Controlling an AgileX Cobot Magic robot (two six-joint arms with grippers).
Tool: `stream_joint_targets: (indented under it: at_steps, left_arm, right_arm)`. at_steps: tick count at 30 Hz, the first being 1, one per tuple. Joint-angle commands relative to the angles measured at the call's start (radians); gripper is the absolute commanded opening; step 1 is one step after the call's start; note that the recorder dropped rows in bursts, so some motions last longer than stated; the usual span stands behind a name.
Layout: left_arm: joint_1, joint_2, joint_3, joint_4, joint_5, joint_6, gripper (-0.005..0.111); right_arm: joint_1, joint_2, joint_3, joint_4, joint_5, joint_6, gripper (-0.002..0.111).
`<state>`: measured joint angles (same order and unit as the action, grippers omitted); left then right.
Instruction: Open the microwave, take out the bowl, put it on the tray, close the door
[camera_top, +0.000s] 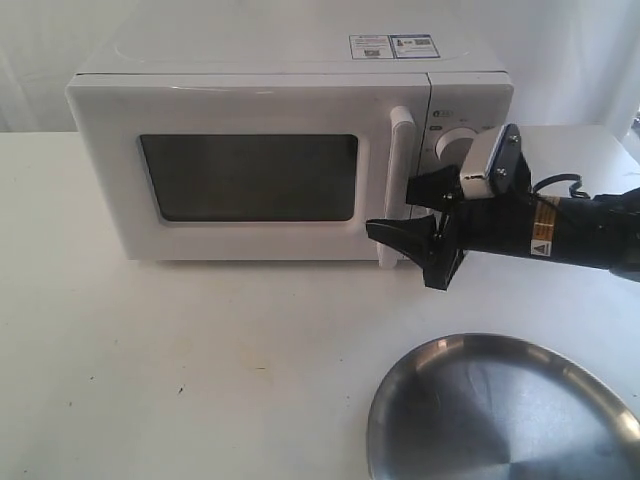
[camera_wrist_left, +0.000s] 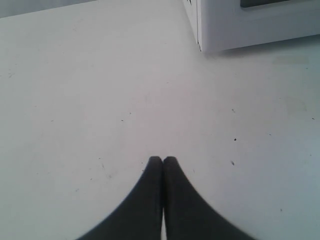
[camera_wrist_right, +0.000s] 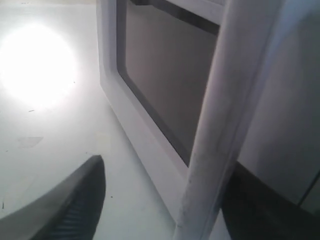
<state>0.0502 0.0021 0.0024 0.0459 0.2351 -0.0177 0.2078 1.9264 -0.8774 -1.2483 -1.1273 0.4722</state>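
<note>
Exterior: one microwave stands on the worktop, door closed. It has two stickers on top, their writing too small to read, and one knob showing. One tray lies near, in front. The right end effector is spread about the handle.
Left wrist: the left end effector is pressed together over the worktop.
Right wrist: the handle stands between spread fingers.

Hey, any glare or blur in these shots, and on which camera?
Right wrist view: blown-out glare patch on the table; handle and right fingers out of focus. Left wrist view: left gripper blurred, table evenly lit. Exterior view: sharp, even light, soft sheen on the tray.
</note>
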Motion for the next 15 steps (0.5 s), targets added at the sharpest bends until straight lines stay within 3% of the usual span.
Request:
stream_joint_targets:
  at_steps: [1, 8, 15]
  left_arm:
    - [-0.004, -0.002, -0.002, -0.008, -0.001, -0.004, 0.000]
    - [-0.004, -0.002, -0.002, -0.008, -0.001, -0.004, 0.000]
    - [-0.004, -0.002, -0.002, -0.008, -0.001, -0.004, 0.000]
  right_arm:
    - [0.074, 0.010, -0.011, 0.027, 0.055, -0.089, 0.051]
    - [0.076, 0.010, -0.011, 0.067, 0.062, -0.118, 0.003]
    - [0.076, 0.010, -0.011, 0.000, 0.010, -0.110, 0.000]
